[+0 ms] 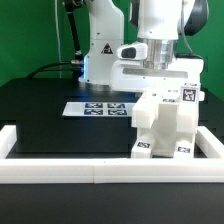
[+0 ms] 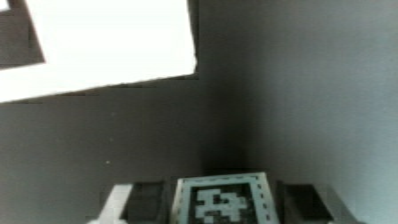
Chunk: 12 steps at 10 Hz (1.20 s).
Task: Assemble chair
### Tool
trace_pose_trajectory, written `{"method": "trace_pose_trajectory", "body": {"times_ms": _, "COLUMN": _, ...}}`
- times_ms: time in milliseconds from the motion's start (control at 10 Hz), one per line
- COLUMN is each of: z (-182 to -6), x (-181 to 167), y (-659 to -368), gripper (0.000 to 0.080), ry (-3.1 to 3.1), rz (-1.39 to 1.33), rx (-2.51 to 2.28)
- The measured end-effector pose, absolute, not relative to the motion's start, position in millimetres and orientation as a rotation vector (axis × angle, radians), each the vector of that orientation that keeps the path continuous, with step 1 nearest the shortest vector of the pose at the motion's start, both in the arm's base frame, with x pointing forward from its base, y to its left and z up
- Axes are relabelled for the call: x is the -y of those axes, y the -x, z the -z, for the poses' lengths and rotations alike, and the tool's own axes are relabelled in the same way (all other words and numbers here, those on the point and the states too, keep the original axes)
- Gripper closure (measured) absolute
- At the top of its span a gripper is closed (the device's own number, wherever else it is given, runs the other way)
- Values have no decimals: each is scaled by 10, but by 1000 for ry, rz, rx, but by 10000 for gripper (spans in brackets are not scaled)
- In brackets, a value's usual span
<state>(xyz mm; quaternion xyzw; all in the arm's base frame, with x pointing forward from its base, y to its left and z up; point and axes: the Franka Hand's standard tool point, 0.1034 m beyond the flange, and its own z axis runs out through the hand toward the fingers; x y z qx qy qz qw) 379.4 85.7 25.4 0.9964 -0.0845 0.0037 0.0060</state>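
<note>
The chair (image 1: 165, 125), a blocky white plastic assembly, stands on the black table (image 1: 40, 110) at the exterior view's right, just behind the white border rail (image 1: 60, 160) that runs along the front edge. Black-and-white square tags sit on its faces: one up near the top at the right, two low on the front. The tags carry only block patterns (no readable lettering). The gripper (image 1: 157, 86) hangs directly over the chair's top, its fingers hidden behind the part in the exterior view, and it is most likely clamped on the chair. The marker board (image 1: 100, 107) lies flat on the table just beside the chair, toward the exterior view's left. In the wrist view, a tagged white piece (image 2: 221, 199) fills the lower edge, blurred.
</note>
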Motion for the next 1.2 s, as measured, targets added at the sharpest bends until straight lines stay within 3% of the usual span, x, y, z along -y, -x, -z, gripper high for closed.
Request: {"method": "trace_pose_trajectory", "body": {"times_ms": 1200, "z": -717, "x": -985, "y": -3773, "gripper": 511, "ry": -3182, "rz": 20, "rx": 320}}
